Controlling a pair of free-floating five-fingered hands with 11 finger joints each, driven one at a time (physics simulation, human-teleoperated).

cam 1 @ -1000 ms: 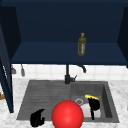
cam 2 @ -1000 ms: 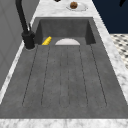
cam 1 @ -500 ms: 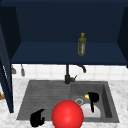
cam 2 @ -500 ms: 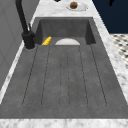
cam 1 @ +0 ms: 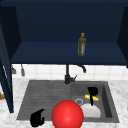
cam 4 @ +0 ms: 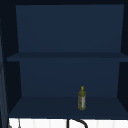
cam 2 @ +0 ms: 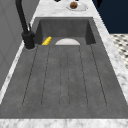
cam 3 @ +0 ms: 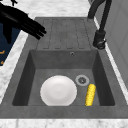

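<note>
Dark grey sink [cam 3: 25, 75], ribbed drainboard [cam 2: 65, 75] in the same grey. A white plate [cam 3: 58, 91] in the basin, a yellow corn cob [cam 3: 90, 94] beside it. Black tap [cam 2: 26, 30]. Both hands black, left hand [cam 1: 37, 118] and right hand [cam 1: 92, 92]. A bright red ball [cam 1: 67, 115] (plain, no pattern). Olive-green bottle [cam 4: 82, 99] on a navy shelf [cam 4: 50, 107]. Bench [cam 3: 10, 72] in white-grey marble.
</note>
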